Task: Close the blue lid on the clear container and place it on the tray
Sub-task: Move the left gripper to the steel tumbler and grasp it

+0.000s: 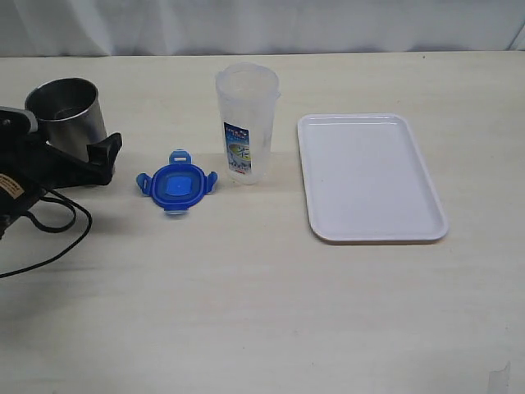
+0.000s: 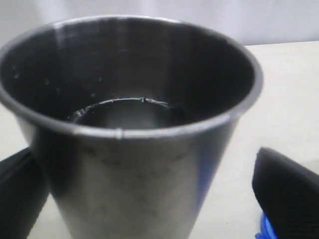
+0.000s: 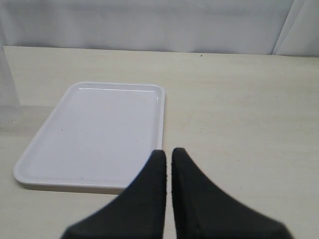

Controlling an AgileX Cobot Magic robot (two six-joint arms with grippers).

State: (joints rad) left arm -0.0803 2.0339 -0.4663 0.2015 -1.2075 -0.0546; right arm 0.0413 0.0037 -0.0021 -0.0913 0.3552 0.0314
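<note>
Left gripper (image 2: 152, 196) standing wide open astride steel cup (image 2: 134, 124), right gripper (image 3: 167, 159) hovering pinched shut and empty near tray (image 3: 89, 129), I am seeing blue lid (image 1: 176, 187) lying flat on table (image 1: 246, 312) just beside clear container (image 1: 246, 123), container standing upright and uncapped between lid and tray

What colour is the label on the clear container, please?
Mainly blue and white; the label shows best in the exterior view.

Pale wood-grain tabletop (image 1: 246, 312); white draped cloth backdrop (image 1: 246, 25) along far edge; soft, even light.
</note>
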